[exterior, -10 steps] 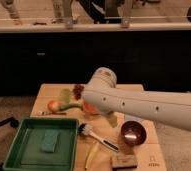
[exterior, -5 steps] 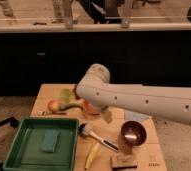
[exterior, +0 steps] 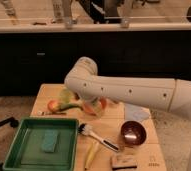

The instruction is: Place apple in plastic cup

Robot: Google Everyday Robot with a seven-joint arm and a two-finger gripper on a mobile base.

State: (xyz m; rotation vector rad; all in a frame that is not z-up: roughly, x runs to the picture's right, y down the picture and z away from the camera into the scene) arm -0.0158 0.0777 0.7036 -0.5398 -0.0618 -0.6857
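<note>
The apple (exterior: 53, 105), small and red-orange, lies on the wooden table (exterior: 150, 150) near its left back edge. Just right of it stands the plastic cup (exterior: 66, 95), pale green and translucent. My white arm reaches in from the right, bends at the elbow over the back of the table and drops down. The gripper (exterior: 84, 104) hangs at its end, just right of the plastic cup and largely hidden by the forearm. It stands open with nothing in it, a short way right of the apple.
An orange bowl (exterior: 97, 107) sits right behind the gripper. A green tray (exterior: 19, 150) with a sponge (exterior: 50, 141) fills the front left. A brush (exterior: 94, 134), a yellow item (exterior: 91, 152), a dark metal cup (exterior: 133, 133) and a brown bar (exterior: 124, 161) lie front right.
The arm has swung left over the back of the table, bringing the elbow and gripper closer to the plastic cup and apple. The objects have not moved.
</note>
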